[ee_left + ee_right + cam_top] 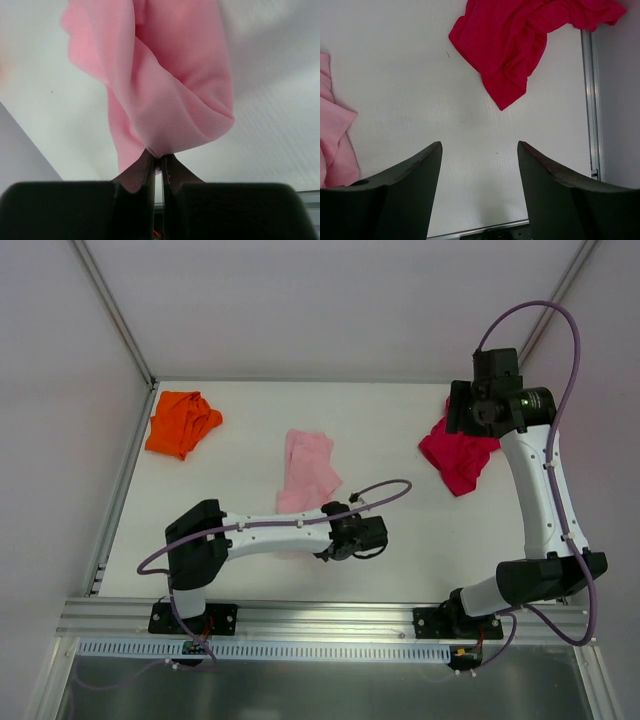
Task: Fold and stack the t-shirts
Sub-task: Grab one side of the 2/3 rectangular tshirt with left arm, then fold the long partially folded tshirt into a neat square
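The light pink t-shirt [308, 472] lies crumpled in a long bunch in the middle of the table. My left gripper [325, 528] is at its near end, shut on a fold of the pink cloth [165, 85], which is pinched at the fingertips [159, 156]. The crimson red t-shirt [458, 462] is bunched at the right, and my right gripper [478, 405] hangs over its far edge. In the right wrist view that gripper [480, 145] stands open and empty above bare table, with the crimson t-shirt [520, 40] ahead of it. The bright orange t-shirt [180, 423] lies crumpled at the far left.
White walls close the table [390, 420] at the back and both sides. A metal rail [330, 620] runs along the near edge by the arm bases. The pink cloth's edge [335, 140] shows at the left of the right wrist view.
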Motion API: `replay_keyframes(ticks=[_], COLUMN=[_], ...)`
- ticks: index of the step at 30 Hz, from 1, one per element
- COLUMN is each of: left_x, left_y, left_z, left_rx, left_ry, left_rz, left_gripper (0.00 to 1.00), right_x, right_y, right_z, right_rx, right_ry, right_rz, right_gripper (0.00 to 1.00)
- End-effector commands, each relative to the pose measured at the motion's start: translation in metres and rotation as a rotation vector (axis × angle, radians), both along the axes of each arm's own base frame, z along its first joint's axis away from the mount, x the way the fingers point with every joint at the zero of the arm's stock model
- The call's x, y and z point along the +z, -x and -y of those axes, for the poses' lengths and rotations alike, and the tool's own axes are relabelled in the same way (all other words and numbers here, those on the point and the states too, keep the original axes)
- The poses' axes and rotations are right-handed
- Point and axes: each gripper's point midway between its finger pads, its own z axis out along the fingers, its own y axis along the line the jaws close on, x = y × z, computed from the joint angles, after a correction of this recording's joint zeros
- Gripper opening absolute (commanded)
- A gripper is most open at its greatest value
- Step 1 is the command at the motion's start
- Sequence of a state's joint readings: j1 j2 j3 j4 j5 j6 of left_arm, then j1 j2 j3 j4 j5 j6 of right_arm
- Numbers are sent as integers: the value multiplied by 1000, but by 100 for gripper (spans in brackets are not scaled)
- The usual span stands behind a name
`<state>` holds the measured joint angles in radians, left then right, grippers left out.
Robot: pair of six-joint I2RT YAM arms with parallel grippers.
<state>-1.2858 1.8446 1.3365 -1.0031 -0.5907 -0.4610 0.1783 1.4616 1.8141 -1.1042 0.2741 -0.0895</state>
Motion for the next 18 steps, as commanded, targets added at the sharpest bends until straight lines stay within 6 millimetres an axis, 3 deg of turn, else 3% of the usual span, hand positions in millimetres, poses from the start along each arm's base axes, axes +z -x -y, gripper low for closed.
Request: replay_keyframes(ticks=[1, 6, 14, 18], left_x=[60, 82, 89, 100], left_y=[-31, -62, -113, -147], left_z=[12, 33, 24, 22], left_rx=[32, 10, 16, 23], left_ry=[96, 139, 123, 98], left_rz=[137, 192, 238, 276], left_gripper=[0, 0, 0, 0], right_x=[13, 15, 13, 3], right_y=[-7, -4, 12, 17], right_z=[-4, -4, 2, 2], right_rx=[5, 10, 3, 5], right_ry=[-23, -27, -11, -9], right_rz=[49, 54, 74, 57], right_gripper=[66, 66, 66, 66])
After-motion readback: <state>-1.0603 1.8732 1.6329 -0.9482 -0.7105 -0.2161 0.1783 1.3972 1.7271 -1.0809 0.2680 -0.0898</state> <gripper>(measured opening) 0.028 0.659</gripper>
